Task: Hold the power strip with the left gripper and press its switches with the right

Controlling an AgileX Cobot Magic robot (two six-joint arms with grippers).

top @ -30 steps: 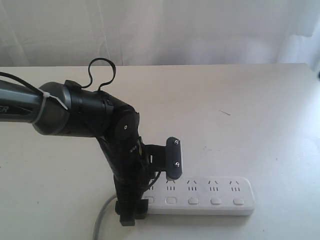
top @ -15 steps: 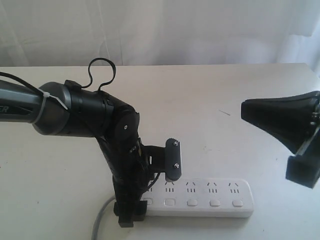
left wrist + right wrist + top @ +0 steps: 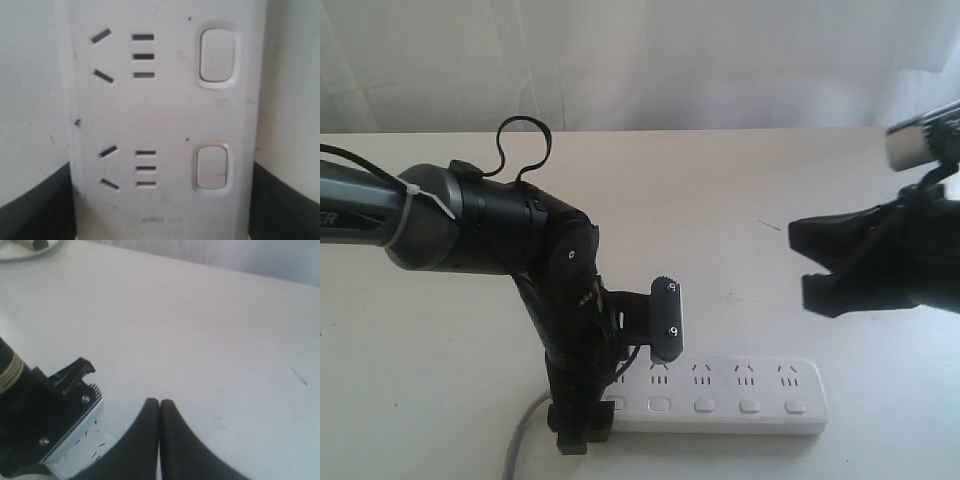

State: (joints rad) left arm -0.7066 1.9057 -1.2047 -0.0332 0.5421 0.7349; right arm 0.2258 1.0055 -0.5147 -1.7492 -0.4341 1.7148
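Note:
The white power strip (image 3: 740, 392) lies along the table's near edge, and its grey cord (image 3: 520, 445) leaves at the left. My left gripper (image 3: 625, 385) is shut across the strip's left end, with one screwed pad (image 3: 669, 316) behind it and the other finger in front. The left wrist view shows the strip (image 3: 160, 120) filling the gap between both black fingers (image 3: 35, 210), with two switches (image 3: 216, 55) showing. The row of switches (image 3: 705, 405) faces up. My right gripper (image 3: 810, 265) hovers above the table to the right, apart from the strip, its fingertips (image 3: 160, 402) pressed together.
A white curtain hangs behind the pale table (image 3: 720, 180). A small dark mark (image 3: 770, 225) lies on the tabletop right of the middle. The left arm's black cable loop (image 3: 525, 145) stands up over its wrist. A pale object (image 3: 30, 246) sits at one far corner.
The right gripper was out of view at first. It came in from the right and now sits lower and nearer the middle. The left gripper and the strip have not moved.

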